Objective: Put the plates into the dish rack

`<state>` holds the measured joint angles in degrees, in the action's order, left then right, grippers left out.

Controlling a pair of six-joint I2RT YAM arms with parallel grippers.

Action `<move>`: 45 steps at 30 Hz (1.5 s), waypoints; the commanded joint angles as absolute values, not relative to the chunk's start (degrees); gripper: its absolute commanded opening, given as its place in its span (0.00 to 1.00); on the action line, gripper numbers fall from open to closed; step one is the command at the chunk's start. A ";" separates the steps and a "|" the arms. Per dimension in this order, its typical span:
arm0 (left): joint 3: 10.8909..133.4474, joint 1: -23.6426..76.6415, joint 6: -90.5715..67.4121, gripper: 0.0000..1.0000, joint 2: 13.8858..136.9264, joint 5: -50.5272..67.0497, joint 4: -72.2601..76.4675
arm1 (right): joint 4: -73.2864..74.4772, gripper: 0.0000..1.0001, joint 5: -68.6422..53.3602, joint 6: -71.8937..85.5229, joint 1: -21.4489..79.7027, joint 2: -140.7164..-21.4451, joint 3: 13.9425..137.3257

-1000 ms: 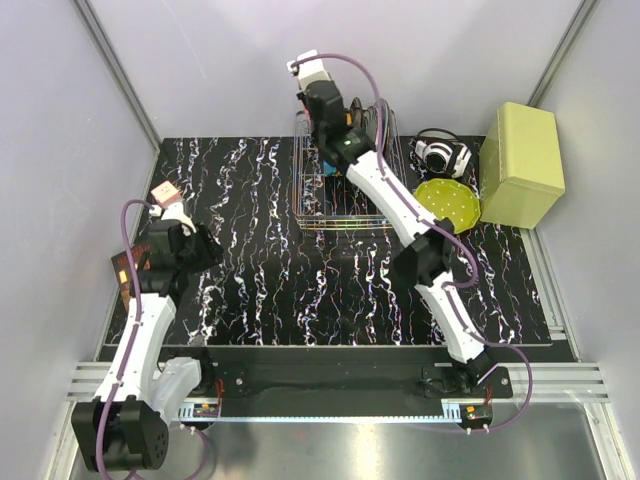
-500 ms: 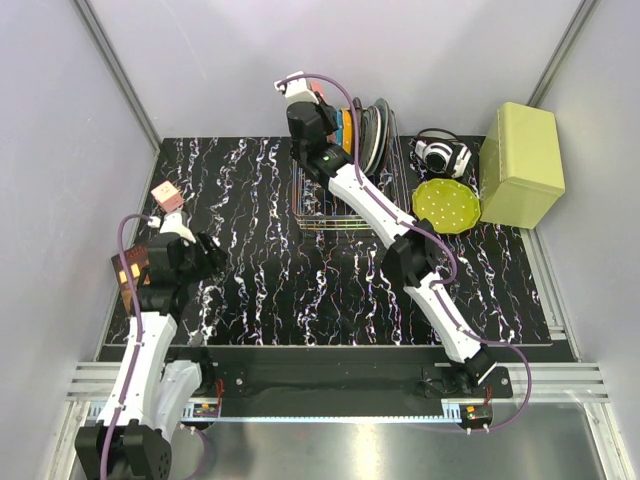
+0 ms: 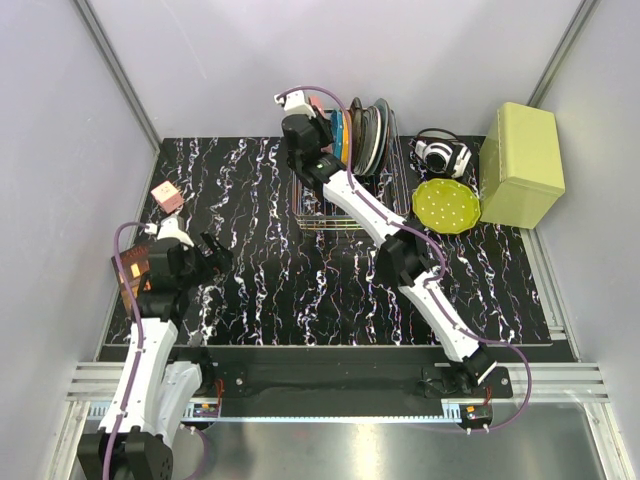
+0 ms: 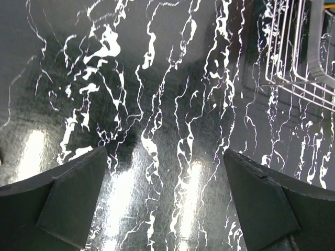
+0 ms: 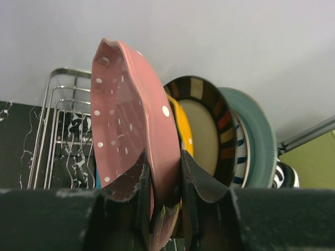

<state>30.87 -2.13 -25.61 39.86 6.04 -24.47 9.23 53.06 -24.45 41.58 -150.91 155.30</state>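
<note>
My right gripper [image 5: 163,157] is shut on the rim of the pink plate [image 5: 131,120], which it holds upright at the left end of the dish rack [image 3: 335,205]. In the top view that gripper [image 3: 310,118] is over the rack's back left part. Just right of the pink plate [image 3: 320,104] stand the blue plate [image 3: 337,133] and the orange plate [image 3: 347,135] on edge. The yellow-green plate [image 3: 446,205] lies flat on the table, right of the rack. Far away at the table's left, my left gripper [image 3: 216,250] stands wide open with nothing between its fingers [image 4: 78,193].
Behind the orange plate [image 5: 184,130] the rack holds a dark striped plate [image 5: 212,130] and a grey-teal one [image 5: 257,141]. A yellow-green box [image 3: 520,165] and a black-and-white object [image 3: 440,155] sit at the back right. A small pink cube [image 3: 166,196] lies beside the left arm. The rack's corner [image 4: 303,52] shows in the left wrist view.
My right gripper has lowered the pink plate into the rack, beside the stacked plates. The left gripper has opened wide.
</note>
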 commanded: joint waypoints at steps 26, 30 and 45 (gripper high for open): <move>29.71 -2.37 -26.81 0.99 39.81 7.82 -21.09 | -5.01 0.00 62.40 -21.44 40.96 -152.31 159.34; 29.62 -2.46 -26.72 0.99 39.73 7.91 -21.09 | -4.31 0.00 61.88 -21.01 40.87 -152.93 159.00; 29.88 -2.46 -26.54 0.99 40.43 8.26 -21.80 | -3.51 0.33 58.63 -19.77 40.96 -155.48 158.55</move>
<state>29.47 -2.17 -26.63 39.99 6.92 -23.86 2.74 58.70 -19.64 41.52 -156.64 155.98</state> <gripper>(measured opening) 0.985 0.275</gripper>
